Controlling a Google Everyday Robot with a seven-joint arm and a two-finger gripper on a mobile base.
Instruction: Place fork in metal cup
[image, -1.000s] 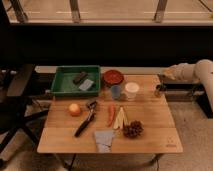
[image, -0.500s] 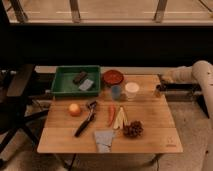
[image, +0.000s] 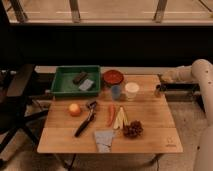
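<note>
The metal cup (image: 158, 92) is a small dark cylinder at the right edge of the wooden table (image: 155, 137), right of the white cup (image: 132, 90). My white arm (image: 200, 72) reaches in from the right. The gripper (image: 162, 81) hangs just above the metal cup, close to it. The fork does not show as a separate thing; I cannot tell whether it is in the gripper or in the cup.
A green tray (image: 62, 89) with two small items sits at the back left, with a red bowl (image: 113, 77) and a pale blue cup (image: 116, 92) beside it. An orange (image: 74, 109), a black-handled tool (image: 85, 121), a carrot (image: 110, 114), yellow strips (image: 120, 118), a brown cluster (image: 133, 129) and a grey cloth (image: 104, 140) lie in front.
The arm's end has shifted slightly left and down towards the metal cup. Nothing on the table has moved.
</note>
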